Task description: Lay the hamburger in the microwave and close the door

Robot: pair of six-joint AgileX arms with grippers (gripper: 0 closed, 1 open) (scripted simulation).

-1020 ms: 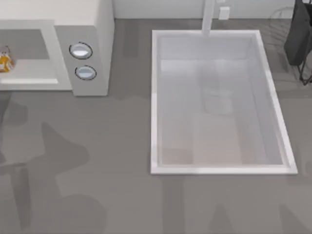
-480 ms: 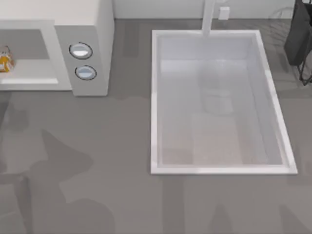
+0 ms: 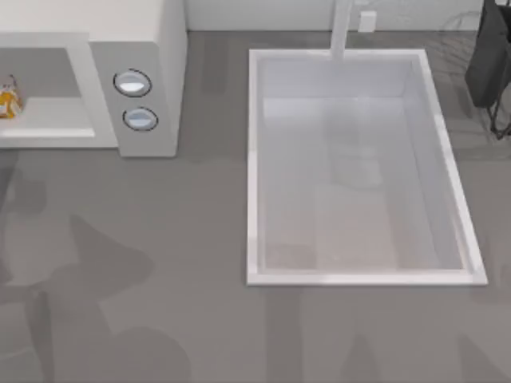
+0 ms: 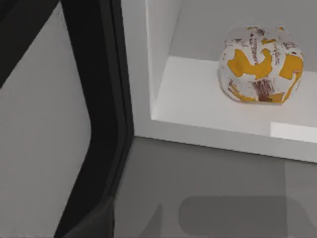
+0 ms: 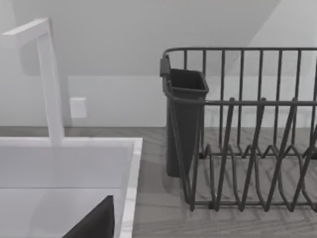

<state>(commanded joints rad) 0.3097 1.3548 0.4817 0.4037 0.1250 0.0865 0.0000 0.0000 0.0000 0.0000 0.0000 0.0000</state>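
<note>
The hamburger (image 4: 260, 64), a white bundle with orange-yellow print, rests on the floor of the microwave (image 3: 148, 48) cavity, at the top view's far left edge (image 3: 6, 100). The door (image 4: 104, 99) stands open beside the cavity, with its black frame and greyish window close to the left wrist camera. A dark bit of my left gripper (image 4: 91, 223) shows low down by the door frame, in front of the cavity. A dark corner of my right gripper (image 5: 94, 223) shows at the bottom of the right wrist view.
A large white sink (image 3: 254, 167) with a faucet (image 3: 342, 28) takes up the middle and right of the table. A dark wire dish rack (image 5: 237, 148) with a cup holder (image 5: 185, 119) stands at the back right. Two round knobs (image 3: 132, 82) face the front on the microwave panel.
The arm shadows on the table's left front have shifted slightly. The hamburger, the microwave and the sink have not moved.
</note>
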